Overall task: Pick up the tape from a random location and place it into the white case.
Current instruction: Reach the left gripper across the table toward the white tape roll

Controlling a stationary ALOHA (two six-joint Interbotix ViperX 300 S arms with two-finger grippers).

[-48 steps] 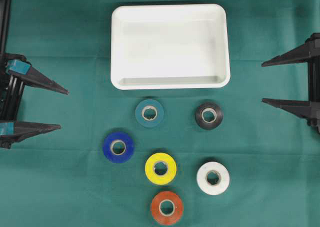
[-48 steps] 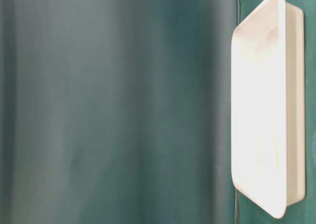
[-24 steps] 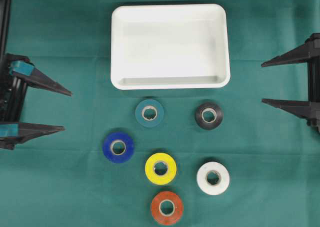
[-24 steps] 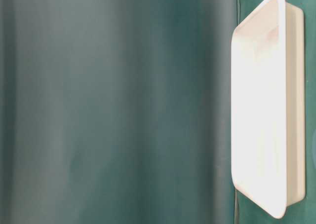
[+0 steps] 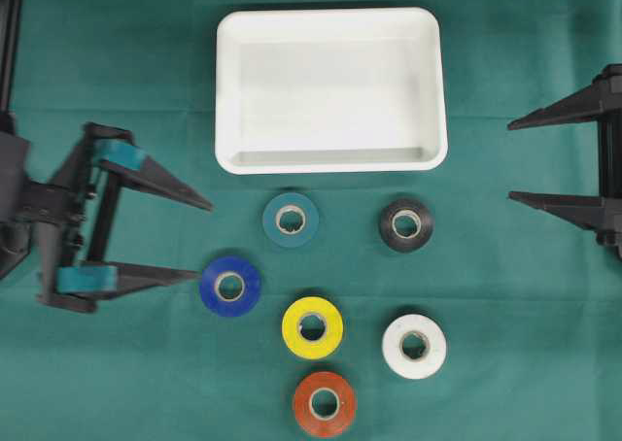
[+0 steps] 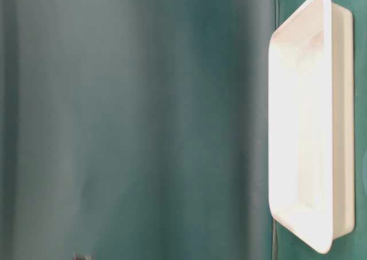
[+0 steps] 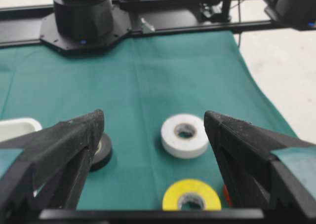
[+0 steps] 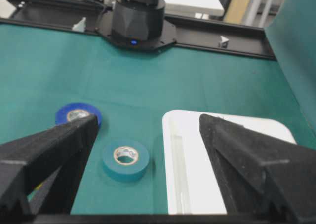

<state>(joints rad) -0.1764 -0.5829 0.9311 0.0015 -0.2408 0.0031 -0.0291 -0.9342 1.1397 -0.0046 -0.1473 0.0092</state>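
While both pincers stand wide apart and empty, the white case (image 5: 330, 18) lies unfilled at the worktop's (image 5: 505, 363) far side. Left pincer (image 5: 204, 242) nears the blue tape (image 5: 229, 286), below the case. Judged light, rigid, smooth; best pinched across its outer rim. Small flat ring, pale core.

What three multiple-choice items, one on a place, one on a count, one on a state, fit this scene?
1. Which roll lies nearest the left gripper?
A. blue roll
B. white roll
C. black roll

2. How many rolls lie on the cloth?
A. four
B. six
C. eight

3. What is in the case?
A. nothing
B. one roll
C. two rolls

Key: 1 A, its lower fingertip is just beside the blue roll. 2 B, blue, teal, black, yellow, white, orange. 3 A, its floor is bare.
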